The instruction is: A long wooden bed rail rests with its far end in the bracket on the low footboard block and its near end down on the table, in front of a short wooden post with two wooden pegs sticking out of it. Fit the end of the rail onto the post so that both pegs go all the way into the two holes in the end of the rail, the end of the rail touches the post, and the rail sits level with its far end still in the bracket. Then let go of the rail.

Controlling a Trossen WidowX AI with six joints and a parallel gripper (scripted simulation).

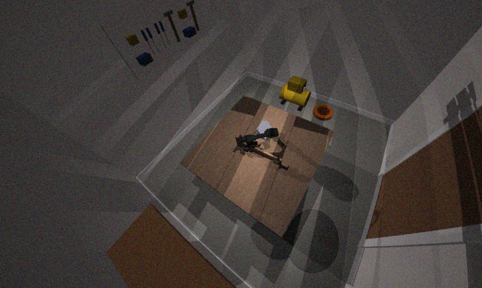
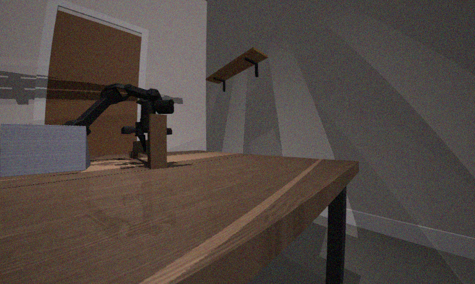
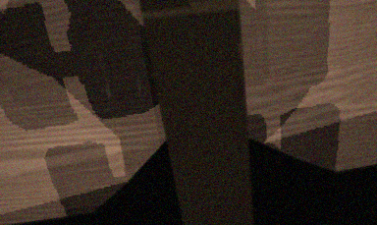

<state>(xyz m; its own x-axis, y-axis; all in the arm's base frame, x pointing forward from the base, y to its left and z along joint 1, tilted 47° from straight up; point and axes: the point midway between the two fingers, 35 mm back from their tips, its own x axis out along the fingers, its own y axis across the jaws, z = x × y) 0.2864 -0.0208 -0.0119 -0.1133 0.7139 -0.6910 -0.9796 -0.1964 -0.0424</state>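
Note:
The long wooden rail (image 1: 267, 154) (image 3: 208, 87) runs from under my gripper to the low dark footboard block (image 1: 283, 165). Its far end is at that block, but its seating in the bracket is too small to tell. My gripper (image 2: 143, 150) (image 3: 199, 142) is shut on the rail, with a black finger on each side of it in the wrist view. The upright wooden post (image 2: 158, 141) stands close beside my gripper in the exterior view. The pegs and the rail's near-end holes are hidden, so contact with the post and exact level cannot be told.
A pale blue-grey block (image 1: 263, 127) (image 2: 41, 150) stands on the wooden table (image 1: 245, 185) (image 2: 209, 197), beside the arm. A yellow machine (image 1: 295, 94) and an orange ring (image 1: 322, 112) are beyond the table. Shadows darken much of the rail area.

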